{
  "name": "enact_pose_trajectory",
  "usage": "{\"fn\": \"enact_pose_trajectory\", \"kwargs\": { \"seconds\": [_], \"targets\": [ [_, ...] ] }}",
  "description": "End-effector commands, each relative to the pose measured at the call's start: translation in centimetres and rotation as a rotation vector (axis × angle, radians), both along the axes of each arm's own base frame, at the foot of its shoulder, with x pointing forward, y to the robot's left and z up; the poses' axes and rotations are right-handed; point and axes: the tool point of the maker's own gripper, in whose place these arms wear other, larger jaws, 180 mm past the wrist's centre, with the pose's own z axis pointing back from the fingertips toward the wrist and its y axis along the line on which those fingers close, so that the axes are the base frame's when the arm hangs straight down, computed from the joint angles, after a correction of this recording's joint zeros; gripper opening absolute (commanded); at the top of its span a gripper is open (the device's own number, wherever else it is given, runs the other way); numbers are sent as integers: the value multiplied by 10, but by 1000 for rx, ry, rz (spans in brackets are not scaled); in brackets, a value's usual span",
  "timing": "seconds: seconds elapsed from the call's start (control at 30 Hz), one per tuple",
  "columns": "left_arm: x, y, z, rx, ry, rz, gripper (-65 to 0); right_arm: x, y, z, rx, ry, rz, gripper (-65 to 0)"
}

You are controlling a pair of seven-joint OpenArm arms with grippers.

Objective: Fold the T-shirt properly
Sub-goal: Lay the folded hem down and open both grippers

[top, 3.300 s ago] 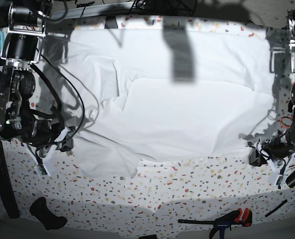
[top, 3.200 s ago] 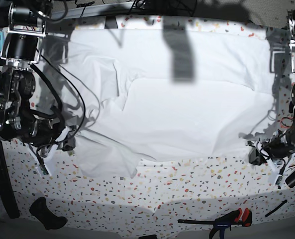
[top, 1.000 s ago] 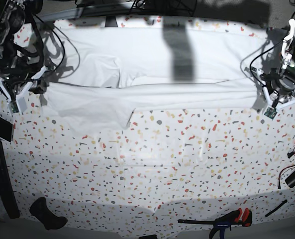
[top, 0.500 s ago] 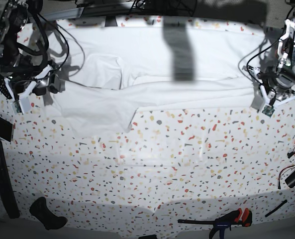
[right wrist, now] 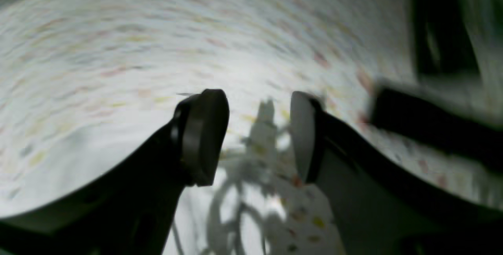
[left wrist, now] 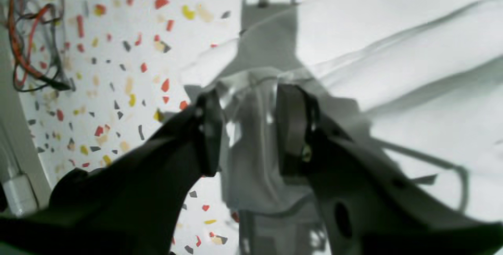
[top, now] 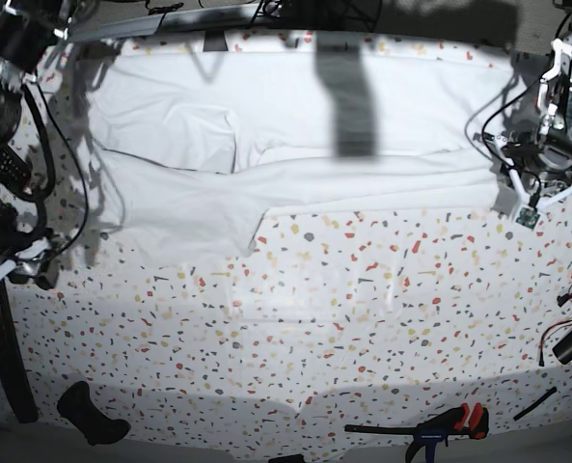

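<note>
White cloth of the T-shirt (top: 295, 145) now lies folded in half along the far side of the desk (top: 343, 318). Right gripper (right wrist: 259, 133) has let go and pulled clear, jaws wide and empty; left gripper (left wrist: 245, 129) jaws parting, hem still between them. First fold done.

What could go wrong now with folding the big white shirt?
Cloth lies between the open jaws of the left gripper. If it pulls away, it could snag and drag the T-shirt out of its fold. The folded edge also sags lower at one end, so the next fold might come out crooked.
</note>
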Motion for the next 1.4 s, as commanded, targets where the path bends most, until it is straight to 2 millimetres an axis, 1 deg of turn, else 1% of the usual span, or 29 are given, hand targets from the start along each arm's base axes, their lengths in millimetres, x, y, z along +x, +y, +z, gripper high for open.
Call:
{"fn": "enact_pose_trajectory", "kwargs": {
  "seconds": [0.0, 0.07, 0.13, 0.23, 0.37, 0.47, 0.53, 0.67, 0.8, 0.83, 0.87, 0.9, 0.97, 1.0, 1.1, 1.17, 1.3, 1.37],
  "targets": [
    [8, 5, 11, 14, -37, 4, -430, 12, -8, 13, 10, -31, -5, -355],
    [8, 5, 11, 14, -37, 4, -430, 22, -13, -5, 74, 33, -18, -355],
    [8, 5, 11, 13, -40, 3, -430, 36, -9, -19, 175, 59, -6, -355],
    [10, 4, 12, 11, -49, 0, -430, 57, 4, -37, 311, 106, 21, -355],
    [11, 3, 14, 8, -59, -4, -430, 76, 28, -63, 389, 202, 109, -355],
    [11, 3, 13, 8, -59, -4, -430, 80, 41, -83, 428, 286, 128, -355],
    [11, 3, 13, 8, -59, -4, -430, 78, 52, -95, 437, 334, 144, -355],
    [11, 3, 13, 8, -59, -4, -430, 73, 82, -112, 425, 390, 223, -355],
    [11, 3, 13, 8, -58, -4, -430, 74, 107, -117, 443, 398, 268, -356],
    [11, 3, 13, 8, -58, -4, -430, 75, 112, -118, 449, 399, 275, -362],
    [11, 3, 13, 8, -58, -4, -430, 75, 116, -119, 454, 400, 280, -389],
    [11, 3, 13, 8, -58, -4, -430, 75, 119, -119, 457, 403, 285, -442],
    [11, 3, 13, 8, -58, -4, -430, 73, 121, -121, 458, 413, 290, -603],
    [11, 3, 13, 8, -58, -4, -430, 73, 121, -120, 456, 417, 292, -650],
    [11, 3, 13, 8, -58, -4, -430, 70, 121, -118, 440, 434, 307, -650],
    [11, 3, 13, 8, -58, -4, -430, 65, 127, -113, 447, 461, 340, -650],
    [11, 4, 13, 8, -58, -4, -430, 65, 136, -96, 449, 382, 380, -650],
    [11, 4, 13, 8, -58, -4, -430, 60, 140, -87, 429, 338, 407, -650]
  ]
}}
